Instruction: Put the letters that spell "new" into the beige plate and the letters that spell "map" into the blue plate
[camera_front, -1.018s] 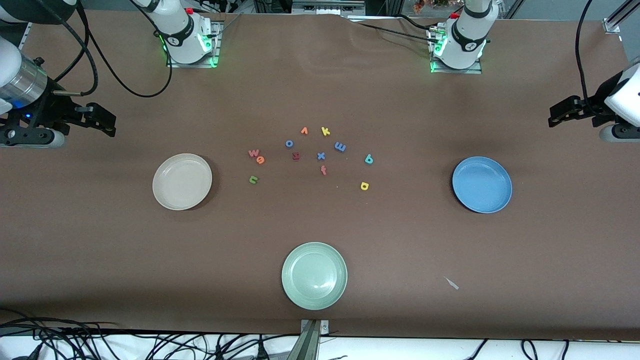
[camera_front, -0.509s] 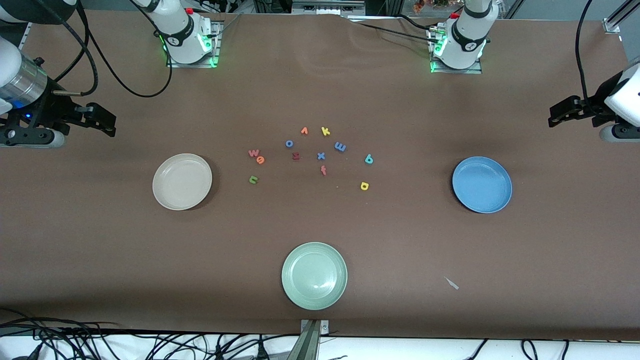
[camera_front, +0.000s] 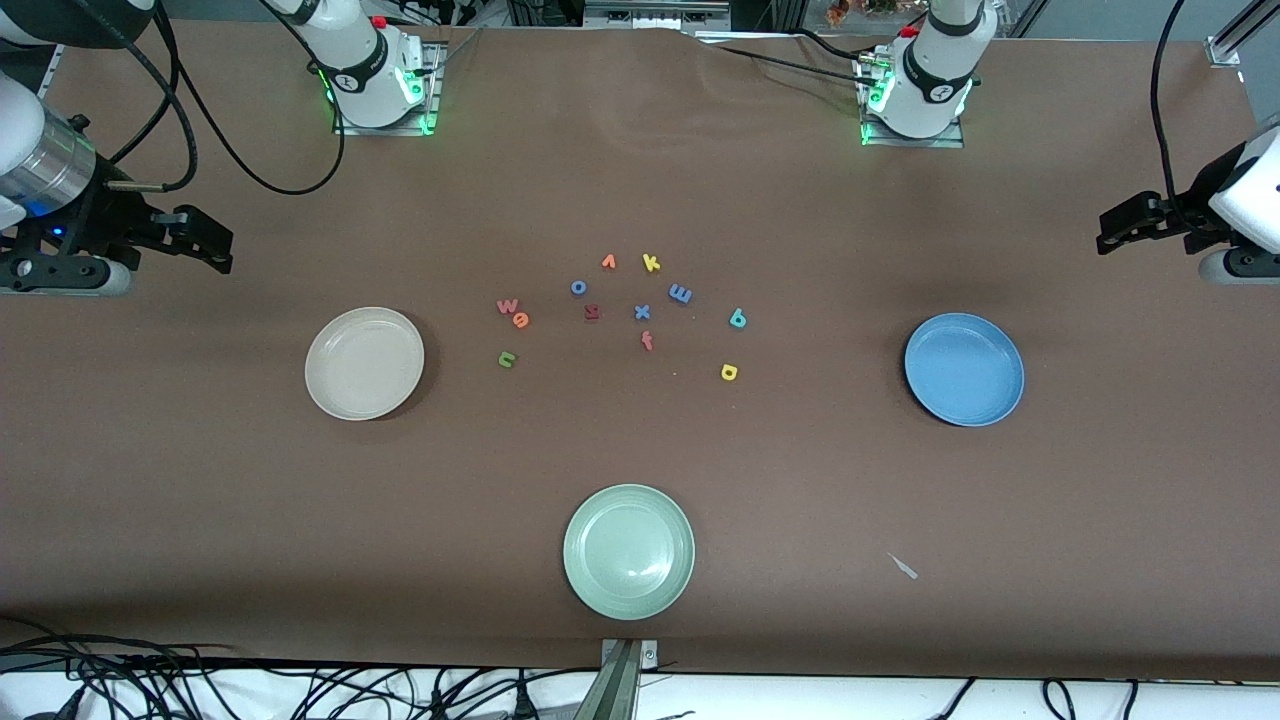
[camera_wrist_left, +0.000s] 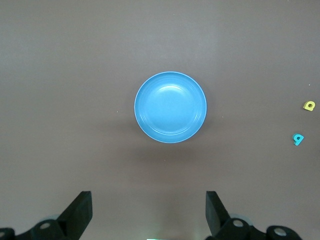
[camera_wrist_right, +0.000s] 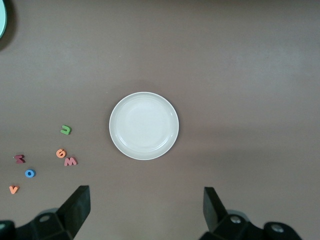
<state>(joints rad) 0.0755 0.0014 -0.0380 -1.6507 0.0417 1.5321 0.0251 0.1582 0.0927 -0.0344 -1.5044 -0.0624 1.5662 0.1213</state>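
Observation:
The beige plate (camera_front: 364, 362) (camera_wrist_right: 144, 125) lies empty toward the right arm's end, the blue plate (camera_front: 964, 369) (camera_wrist_left: 170, 107) empty toward the left arm's end. Between them on the table lie the pinkish-red w (camera_front: 508, 306) (camera_wrist_right: 70, 161), orange e (camera_front: 520, 320) (camera_wrist_right: 60, 153), green n (camera_front: 507, 359) (camera_wrist_right: 65, 130), blue m (camera_front: 680, 294), teal p (camera_front: 737, 318) (camera_wrist_left: 298, 139) and yellow a (camera_front: 729, 372) (camera_wrist_left: 310, 105). My right gripper (camera_front: 205, 243) (camera_wrist_right: 146, 197) hangs open over the table's end by the beige plate. My left gripper (camera_front: 1112, 228) (camera_wrist_left: 148, 200) hangs open over the blue plate's end, holding nothing.
A pale green plate (camera_front: 628, 551) sits nearest the front camera. Other letters lie among the task's: blue o (camera_front: 578, 287), orange v (camera_front: 608, 262), yellow k (camera_front: 651, 263), blue x (camera_front: 642, 312), a dark red z-like letter (camera_front: 592, 312), a red f (camera_front: 647, 341). A small scrap (camera_front: 904, 566) lies apart.

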